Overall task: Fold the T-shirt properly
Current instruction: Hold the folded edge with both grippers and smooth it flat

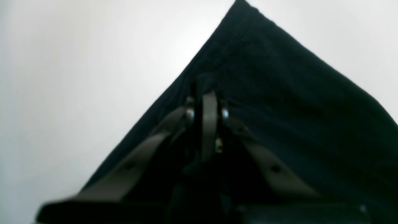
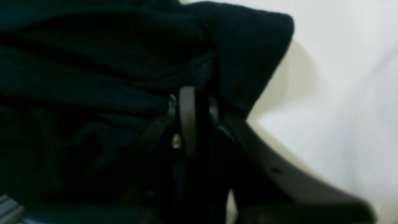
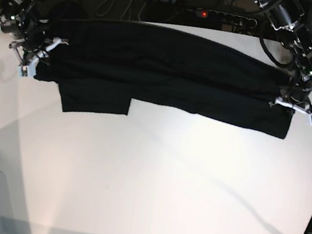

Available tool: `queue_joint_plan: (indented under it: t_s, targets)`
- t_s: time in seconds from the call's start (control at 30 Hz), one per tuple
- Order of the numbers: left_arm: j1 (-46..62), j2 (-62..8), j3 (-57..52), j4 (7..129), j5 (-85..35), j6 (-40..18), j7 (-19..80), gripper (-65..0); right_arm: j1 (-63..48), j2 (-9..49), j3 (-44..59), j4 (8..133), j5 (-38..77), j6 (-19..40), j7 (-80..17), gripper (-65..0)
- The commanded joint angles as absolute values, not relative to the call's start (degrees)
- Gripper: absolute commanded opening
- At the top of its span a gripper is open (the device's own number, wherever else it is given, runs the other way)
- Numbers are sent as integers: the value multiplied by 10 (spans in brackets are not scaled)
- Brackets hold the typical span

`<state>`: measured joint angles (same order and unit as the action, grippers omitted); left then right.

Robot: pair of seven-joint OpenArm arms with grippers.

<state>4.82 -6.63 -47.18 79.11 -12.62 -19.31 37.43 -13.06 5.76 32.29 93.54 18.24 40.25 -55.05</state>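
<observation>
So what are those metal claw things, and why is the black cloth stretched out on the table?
Those claws are the hands of a robot with two arms. The wide picture looks down at a white table from in front of the robot. On it lies a black T-shirt, stretched long from side to side, with one sleeve sticking out toward us.

The other two pictures come from little cameras on the robot's wrists, so each looks along its own claw. The left gripper is pinched shut on a corner of the T-shirt. In the wide picture it is the one on the right.

The right gripper is at the other end, pressed into bunched cloth. That picture is too dark and blurry to tell if it is holding on or letting go.
</observation>
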Motion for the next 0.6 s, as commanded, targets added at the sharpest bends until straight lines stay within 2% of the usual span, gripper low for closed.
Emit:
queue_joint_plan:
  t_s: [0.0,0.27,0.57]
  targets:
    - [46,-71,-473,792,-111,-184,393,-650,-132,57,320,929,150,400,-587,-528]
    - [44,-71,-471,792,-111,-183,393,-650,-86,73,323,929,150,400,-647,-463]
    - [44,-72,-474,792,-111,-183,393,-650,-52,84,353,930,151,400,-647,-465]
